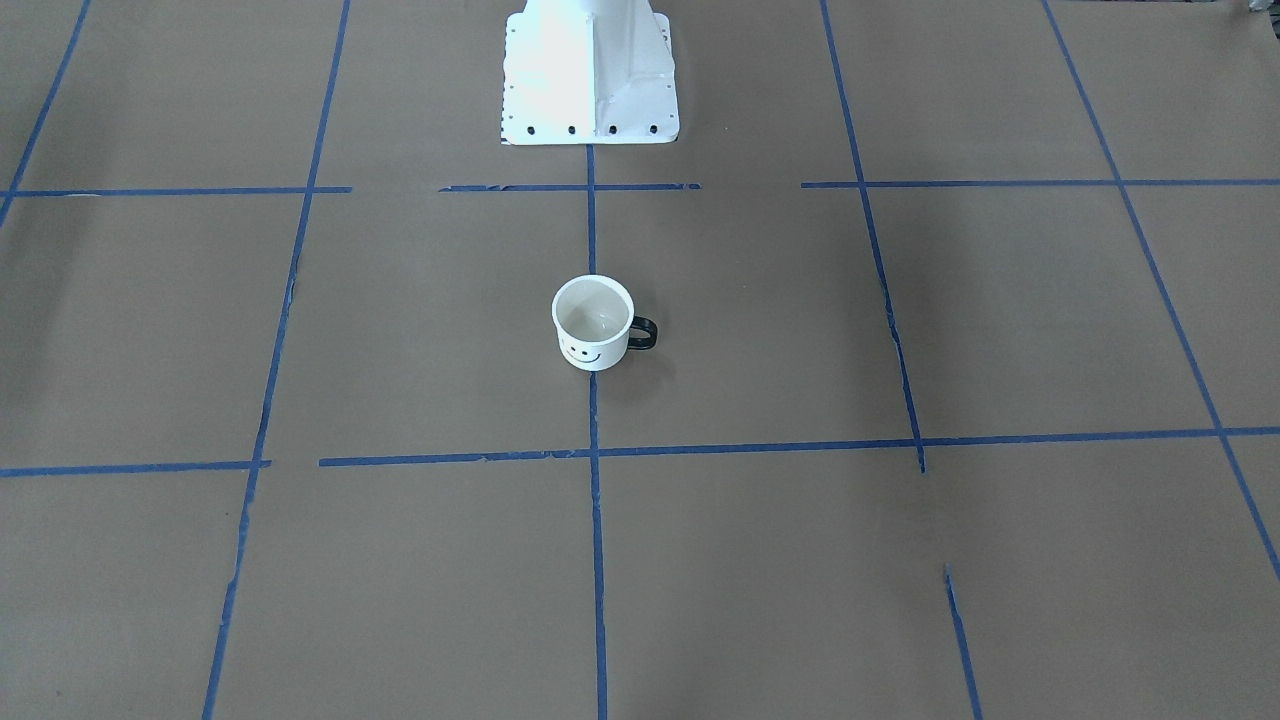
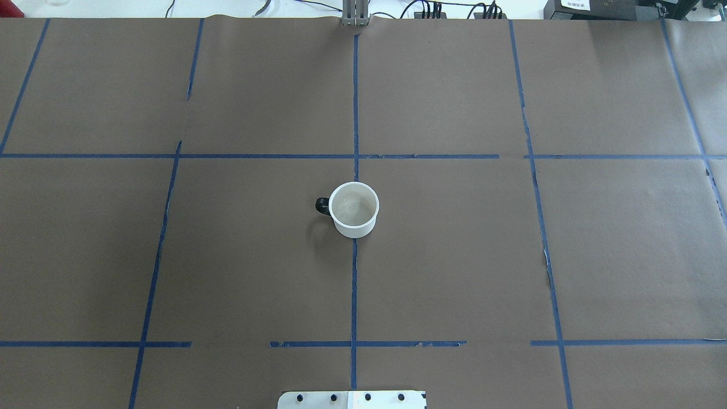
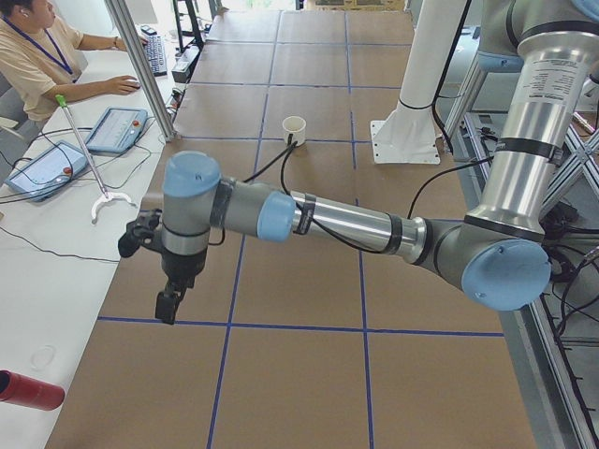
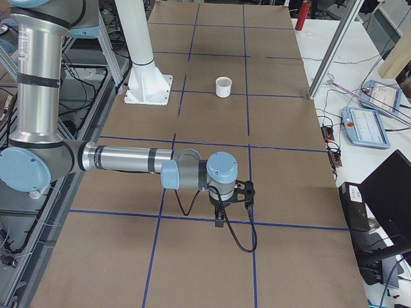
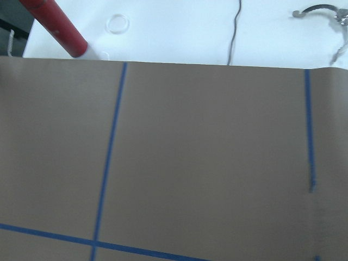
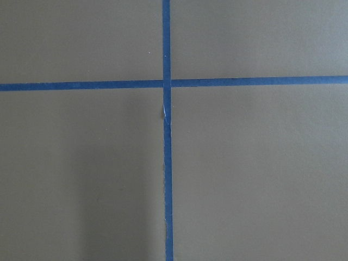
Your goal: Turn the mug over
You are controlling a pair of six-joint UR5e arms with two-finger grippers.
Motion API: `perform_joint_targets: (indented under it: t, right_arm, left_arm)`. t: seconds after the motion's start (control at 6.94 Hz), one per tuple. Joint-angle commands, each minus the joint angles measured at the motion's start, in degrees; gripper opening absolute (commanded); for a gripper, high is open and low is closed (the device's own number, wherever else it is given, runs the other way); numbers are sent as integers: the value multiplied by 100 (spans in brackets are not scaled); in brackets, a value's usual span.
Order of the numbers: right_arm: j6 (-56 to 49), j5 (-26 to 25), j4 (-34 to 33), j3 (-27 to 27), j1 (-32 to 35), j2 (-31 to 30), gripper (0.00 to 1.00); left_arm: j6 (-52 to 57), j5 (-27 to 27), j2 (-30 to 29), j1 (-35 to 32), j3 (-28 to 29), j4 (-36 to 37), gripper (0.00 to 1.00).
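**Clerk:** Item one, the surface?

**Checker:** A table [image 2: 454,255] covered in brown paper, marked into squares by blue tape [image 2: 354,102]. A white base plate [image 1: 590,90] stands at the robot's edge. Along the far edge runs a white desk [image 3: 56,234] with a pendant tablet [image 3: 117,129], a red cylinder [image 3: 30,390] and a seated person [image 3: 37,56] at a keyboard.

**Clerk:** Item two, the mug?

**Checker:** The mug [image 2: 353,209] stands upright, mouth up, on the centre tape line near the middle of the table. Its black handle [image 2: 322,206] points to the robot's left; its smiley face [image 1: 581,352] looks away from the robot.

**Clerk:** Item three, the left arm?

**Checker:** The left arm [image 3: 356,224] has its forearm level, reaching across toward the desk side. The left gripper [image 3: 168,311] points down at a slant over the paper, well apart from the mug. Its fingers are wide open.

**Clerk:** Item four, the right arm?

**Checker:** The right arm [image 4: 122,159] has its forearm level as well, at the table's other end. The right gripper [image 4: 219,219] points down, well above a tape line, well apart from the mug. Finger spread: wide. Its wrist camera shows only a tape crossing.
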Motion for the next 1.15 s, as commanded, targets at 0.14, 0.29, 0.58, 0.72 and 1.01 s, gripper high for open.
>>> perform_joint_targets:
  t: [0.14,0.29,0.58,0.72,1.01]
  right_arm:
    - [5,0,0,0,0,0,100]
    - [-4,0,0,0,0,0,100]
    - [5,0,0,0,0,0,100]
    - [-4,0,0,0,0,0,100]
    - [-4,0,0,0,0,0,100]
  left_arm:
    - [-1306,-1538,-76,273,-13,364,100]
    - [-1320,-1452,-95,563,2,365,100]
    - [-1338,-899,-252,706,37,374,100]
    - [-1347,-793,-305,698,-58,374,100]
    - [-1487,-670,-332,698,-24,400,100]
